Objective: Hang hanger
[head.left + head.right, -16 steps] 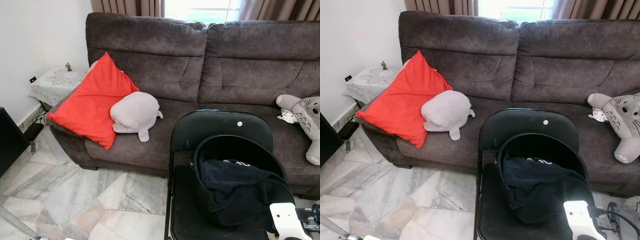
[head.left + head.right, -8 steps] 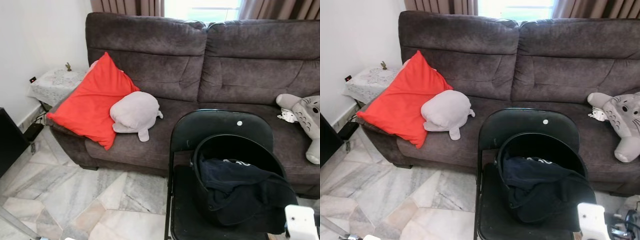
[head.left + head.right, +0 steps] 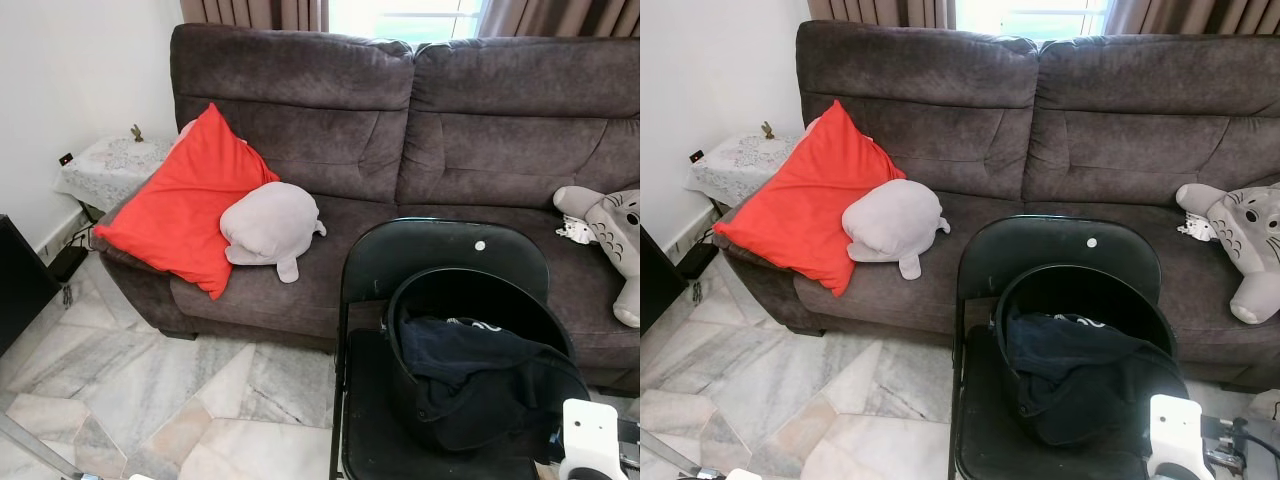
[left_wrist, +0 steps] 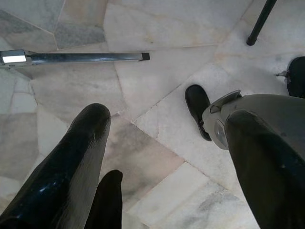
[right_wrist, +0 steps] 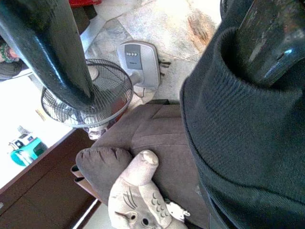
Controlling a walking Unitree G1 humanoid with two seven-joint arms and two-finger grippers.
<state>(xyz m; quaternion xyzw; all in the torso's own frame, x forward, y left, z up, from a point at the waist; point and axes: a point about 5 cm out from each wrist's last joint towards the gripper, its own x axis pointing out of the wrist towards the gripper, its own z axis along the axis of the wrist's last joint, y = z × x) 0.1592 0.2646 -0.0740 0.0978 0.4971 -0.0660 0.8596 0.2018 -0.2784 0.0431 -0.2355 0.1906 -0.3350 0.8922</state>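
Note:
A black folding chair point(image 3: 445, 255) stands in front of the sofa. On its seat is a round black basket point(image 3: 470, 282) holding a dark knit garment point(image 3: 470, 370). My right arm's white wrist point(image 3: 590, 440) is low beside the basket's right side. In the right wrist view my right gripper point(image 5: 169, 86) is open, one finger point(image 5: 52, 47) in free air and the other finger point(image 5: 267, 33) pressed against the dark garment point(image 5: 238, 143). My left gripper point(image 4: 167, 119) hangs open over the marble floor with nothing between its fingers.
A brown sofa point(image 3: 400, 130) carries a red cushion point(image 3: 185, 205), a grey plush point(image 3: 270, 225) and a grey cat-like plush point(image 3: 615, 235). A small side table point(image 3: 110, 165) stands at the left wall. A floor fan point(image 5: 95, 95) stands near the sofa's end. A metal bar point(image 4: 81, 57) lies on the floor.
My right arm's white wrist has turned a little beside the basket. The chair, basket and garment have not moved.

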